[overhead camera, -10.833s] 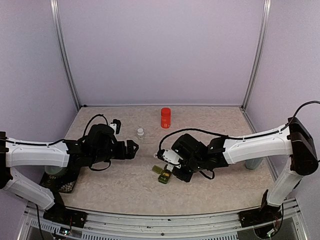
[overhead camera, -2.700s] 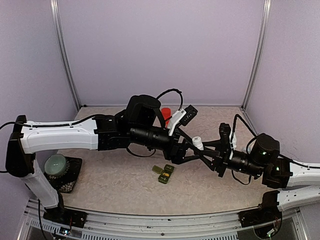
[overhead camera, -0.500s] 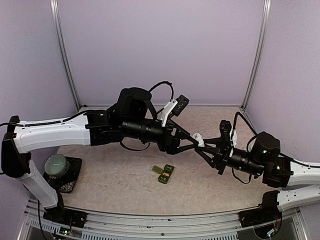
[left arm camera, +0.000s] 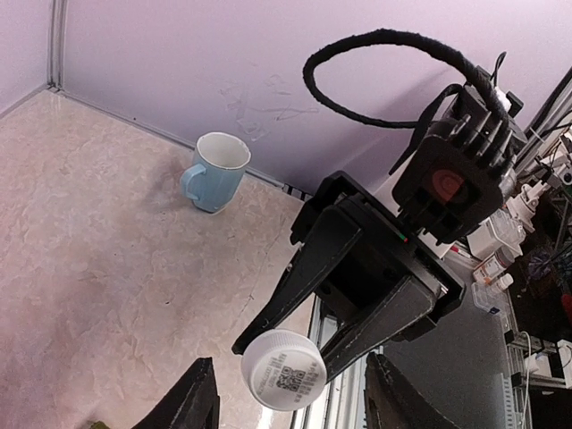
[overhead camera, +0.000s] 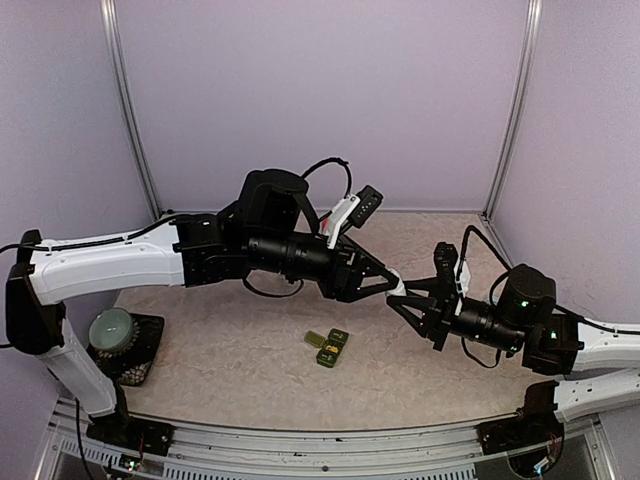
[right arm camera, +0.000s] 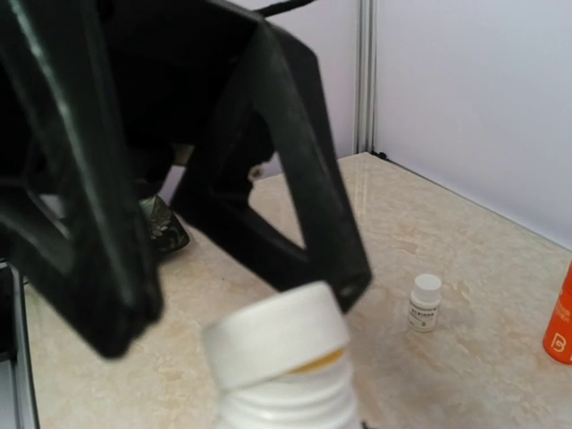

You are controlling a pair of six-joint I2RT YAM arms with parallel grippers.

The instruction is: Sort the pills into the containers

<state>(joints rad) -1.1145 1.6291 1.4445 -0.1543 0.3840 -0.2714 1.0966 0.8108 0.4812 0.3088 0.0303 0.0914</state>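
A beige, marbled tabletop (overhead camera: 240,370) is filling the floor of a small booth, with plain pale lilac walls (overhead camera: 320,100) rising on three sides and slim aluminium posts (overhead camera: 134,120) standing in the back corners. Two white-and-black robot arms are reaching towards each other above the middle of the table. The right gripper (overhead camera: 405,297) is clamping its black fingers on a small white plastic pill bottle (left arm camera: 284,368) and holding it in the air. The left gripper (overhead camera: 383,280) is facing it with jaws apart, its black fingers (right arm camera: 89,223) straddling the bottle's white screw cap (right arm camera: 275,332); one finger is sitting close against the cap while a gap is showing on the other side. A sliver of yellow is showing beneath the cap. The dark green plastic strip of joined square containers (overhead camera: 328,347) is lying on the table near the front, below and to the left of the two grippers, well apart from both, with yellowish insides showing. A square printed code is showing on the cap's top, its small print too fine to read. A pale blue ceramic mug (left arm camera: 214,172) is standing by the wall. A tiny white labelled bottle (right arm camera: 424,302) and an orange bottle (right arm camera: 559,317) bearing an unreadable white mark are standing farther back. A round pale green object (overhead camera: 112,328) is resting on a dark mat at the left.
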